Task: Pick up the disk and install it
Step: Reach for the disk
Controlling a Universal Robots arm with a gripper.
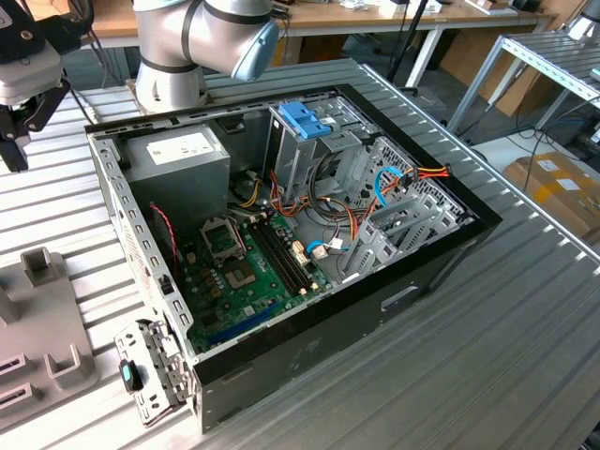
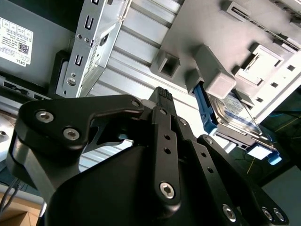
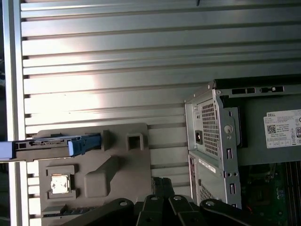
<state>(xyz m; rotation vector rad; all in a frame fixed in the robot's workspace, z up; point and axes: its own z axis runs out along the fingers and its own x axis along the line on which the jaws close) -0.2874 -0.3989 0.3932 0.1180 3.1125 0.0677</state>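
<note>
On the ribbed metal table [image 1: 487, 375] sits an open computer case [image 1: 356, 323], its circuit board [image 1: 234, 272], cables and grey power box [image 1: 178, 150] laid bare. A blue bracket [image 1: 305, 117] tops the metal cage inside. Beside the case, toward the exterior view's left, lies a grey holder block [image 1: 37, 319]. The disk [image 3: 47, 143] stands on edge in a slot of that block, well outside the case. In the first wrist view it shows edge-on with its blue rail [image 3: 84, 143] at one end. In the second wrist view its labelled face [image 2: 240, 117] rises behind a grey post of the block. A small square chip [image 3: 59, 183] rests in another recess of the block. The gripper [image 3: 162, 186] hangs in the air over the table, apart from the disk; its jaws are closed on nothing.
</note>
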